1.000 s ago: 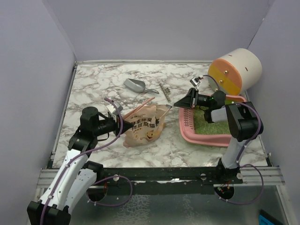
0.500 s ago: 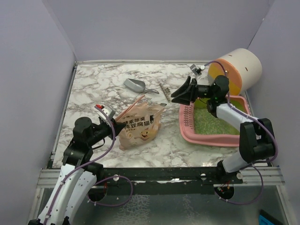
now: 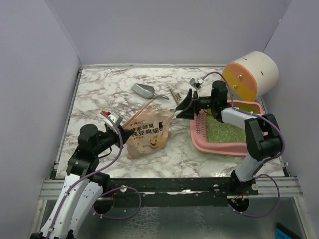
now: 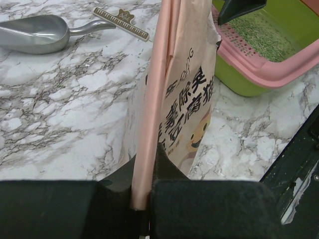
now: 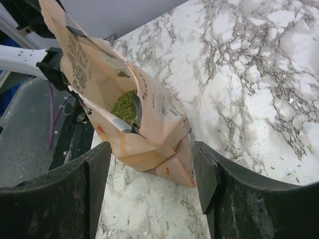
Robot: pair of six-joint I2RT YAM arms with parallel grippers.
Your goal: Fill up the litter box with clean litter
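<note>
Right gripper has sprung wide open within the last second and swung left off the box. Its spread jaws now straddle the upper right corner of the bag without pinching it. That box sits just right of the bag, with litter already spread over its floor. The bag lies tilted with its mouth gaping toward the box, and the right wrist view shows more green granules inside it. Left gripper stays clamped on the bag's left edge, drawn a little nearer than before. I judge one pour is done. The right side has either let go for good or is lining up a fresh grip for another tip.
</note>
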